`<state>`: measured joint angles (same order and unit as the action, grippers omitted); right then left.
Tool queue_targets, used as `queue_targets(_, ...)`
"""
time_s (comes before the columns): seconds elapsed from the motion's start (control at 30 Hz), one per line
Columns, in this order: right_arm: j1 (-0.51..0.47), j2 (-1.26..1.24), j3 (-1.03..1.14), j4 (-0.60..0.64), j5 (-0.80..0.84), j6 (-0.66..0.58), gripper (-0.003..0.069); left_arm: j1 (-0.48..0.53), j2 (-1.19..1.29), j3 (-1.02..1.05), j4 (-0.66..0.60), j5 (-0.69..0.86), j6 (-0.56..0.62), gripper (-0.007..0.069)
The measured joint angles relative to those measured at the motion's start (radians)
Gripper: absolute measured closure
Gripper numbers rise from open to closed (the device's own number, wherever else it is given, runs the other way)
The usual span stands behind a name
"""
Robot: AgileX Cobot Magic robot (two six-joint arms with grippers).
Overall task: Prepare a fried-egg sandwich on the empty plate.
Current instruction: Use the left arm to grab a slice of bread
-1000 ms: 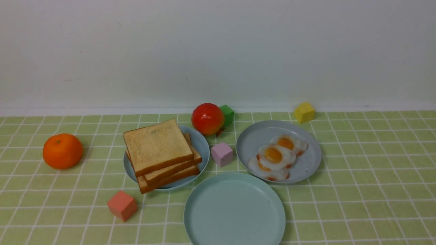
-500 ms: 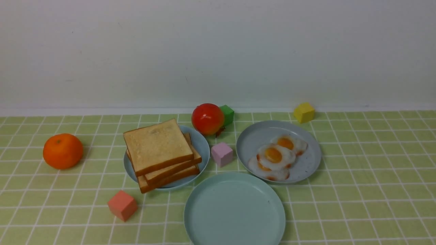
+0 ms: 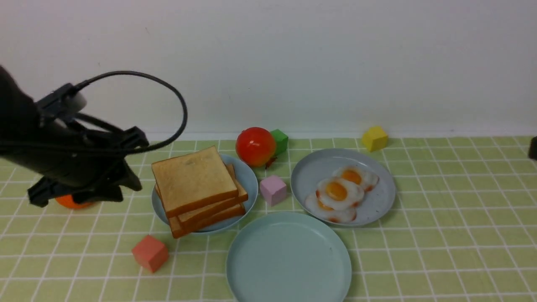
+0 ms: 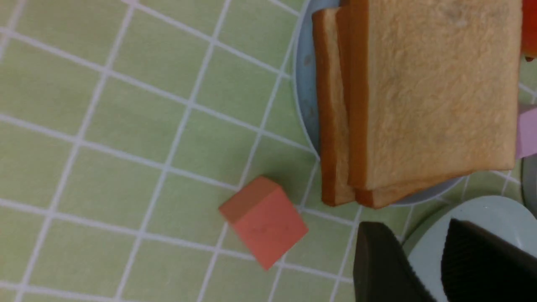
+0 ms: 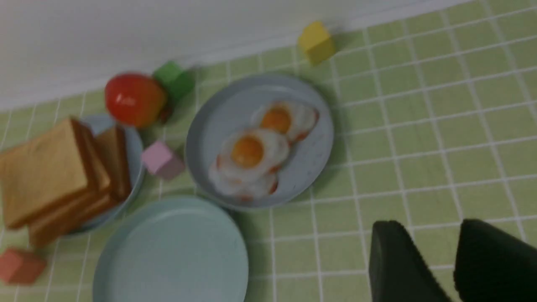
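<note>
The empty mint-green plate (image 3: 289, 260) lies at the front centre and is bare. A stack of three toast slices (image 3: 195, 182) sits on a blue plate (image 3: 249, 178) behind it to the left. Three fried eggs (image 3: 340, 193) overlap on a grey-blue plate (image 3: 377, 205) to the right. My left gripper (image 3: 137, 164) hangs open and empty, left of the toast stack; in the left wrist view (image 4: 413, 228) the mint plate (image 4: 499, 209) shows between its fingers. My right gripper (image 5: 430, 226) is open and empty above bare cloth, right of the egg plate (image 5: 310, 163).
A tomato (image 3: 255, 146) and a green cube (image 3: 280, 140) stand behind the toast. A pink cube (image 3: 273, 189) sits between the two back plates. A salmon cube (image 3: 150, 253) lies front left, a yellow cube (image 3: 374, 138) far back. An orange (image 3: 71, 203) is mostly hidden behind my left arm.
My left arm has come into the front view from the left and now covers most of the orange. A bit of the right arm shows at the right edge. The objects have not moved.
</note>
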<state>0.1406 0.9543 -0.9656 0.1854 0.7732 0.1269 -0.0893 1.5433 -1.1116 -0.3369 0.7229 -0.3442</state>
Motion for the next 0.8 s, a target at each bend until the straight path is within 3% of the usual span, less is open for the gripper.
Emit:
queue_targets(0.2,0.091,0.0,0.0,0.011,0.064,-0.064,0.0418,0.023,0.183,-0.145,-0.07,0.032,0.097,0.0381)
queue_targets(0.53,0.098,0.0,0.0,0.046,0.09,-0.072,0.0418,0.023,0.265,-0.165,-0.085,-0.033,0.117,0.0377)
queue_targets(0.8,0.098,0.0,0.0,0.098,0.086,-0.073,0.0418,0.023,0.333,-0.165,-0.165,-0.081,0.121,0.0385)
